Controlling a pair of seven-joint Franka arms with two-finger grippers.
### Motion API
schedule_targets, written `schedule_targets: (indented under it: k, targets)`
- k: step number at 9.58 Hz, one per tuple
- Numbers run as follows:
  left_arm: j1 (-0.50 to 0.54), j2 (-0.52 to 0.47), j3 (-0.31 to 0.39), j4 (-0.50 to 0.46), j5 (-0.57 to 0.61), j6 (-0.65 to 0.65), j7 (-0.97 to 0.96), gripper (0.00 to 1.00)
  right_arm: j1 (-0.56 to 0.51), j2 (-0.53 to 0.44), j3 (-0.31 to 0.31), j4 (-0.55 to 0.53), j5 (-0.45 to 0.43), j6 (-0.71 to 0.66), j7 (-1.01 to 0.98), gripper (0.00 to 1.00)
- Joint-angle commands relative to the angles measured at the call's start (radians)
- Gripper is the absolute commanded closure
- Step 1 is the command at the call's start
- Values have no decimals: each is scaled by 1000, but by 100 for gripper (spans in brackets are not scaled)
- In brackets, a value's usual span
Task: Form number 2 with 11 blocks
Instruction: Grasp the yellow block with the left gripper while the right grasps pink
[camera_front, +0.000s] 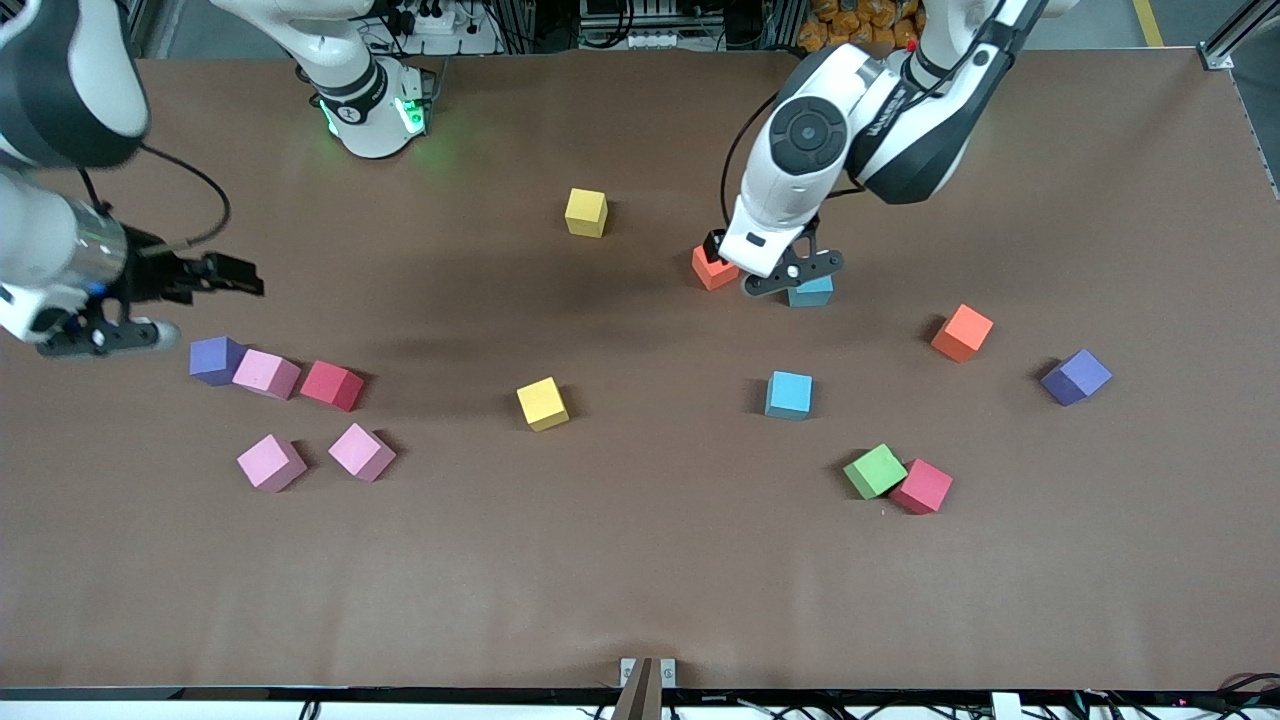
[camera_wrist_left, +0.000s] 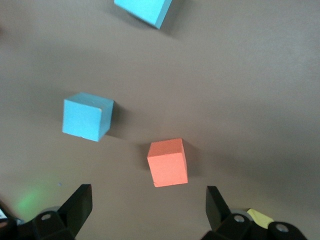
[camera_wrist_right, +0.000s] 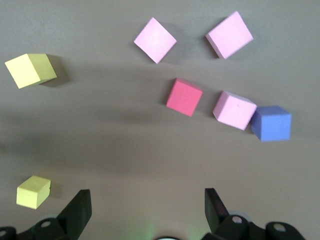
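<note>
My left gripper (camera_front: 740, 252) (camera_wrist_left: 149, 212) hangs open over an orange block (camera_front: 713, 268) (camera_wrist_left: 168, 162), which lies just ahead of the empty jaws. A light blue block (camera_front: 812, 293) (camera_wrist_left: 86, 116) sits beside it, another light blue block (camera_front: 789, 395) (camera_wrist_left: 144, 10) nearer the camera. My right gripper (camera_front: 240, 275) (camera_wrist_right: 145, 212) is open and empty, up over the right arm's end. Below it lie three pink blocks (camera_front: 266, 374) (camera_front: 271, 462) (camera_front: 361, 452) and a red one (camera_front: 333, 385) (camera_wrist_right: 184, 97). Two yellow blocks (camera_front: 586, 212) (camera_front: 542, 404) lie mid-table. Green (camera_front: 874, 471), red (camera_front: 922, 487) and orange (camera_front: 962, 332) blocks lie toward the left arm's end.
One purple cube (camera_front: 217, 360) (camera_wrist_right: 271, 123) touches the pink block in the row at the right arm's end. Another purple cube (camera_front: 1076, 377) sits alone toward the left arm's end. The brown table (camera_front: 640, 560) has bare room along its near edge.
</note>
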Motion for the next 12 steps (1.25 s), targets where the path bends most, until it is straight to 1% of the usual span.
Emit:
schedule_targets:
  k: [1,3,4,5,7,8,9,10,12]
  targets:
    - [-41,19,3,-11,-11,26,-83,0,15,87,1,53,8,47,-7,0]
    - [-48,52,3,-13,-11,26,-96,0,50,169,2,55,10,150,-8,0]
    - [-59,66,3,-14,-11,26,-121,0,84,208,2,55,5,170,-10,0]
    - [-70,81,3,-14,-14,44,-142,0,92,238,2,52,5,251,-80,0]
    - [-151,117,12,-14,-26,138,-286,0,92,316,1,46,3,373,-277,0]
    - [-189,135,24,-13,-74,181,-351,0,87,356,1,45,3,435,-391,0]
    - [-252,144,70,-13,-121,222,-416,0,81,387,1,45,3,487,-497,0]
    - [-293,161,88,-6,-147,244,-478,0,81,410,-1,45,3,530,-581,0]
    - [-337,209,89,1,-178,317,-636,0,78,459,-2,46,3,599,-727,0]
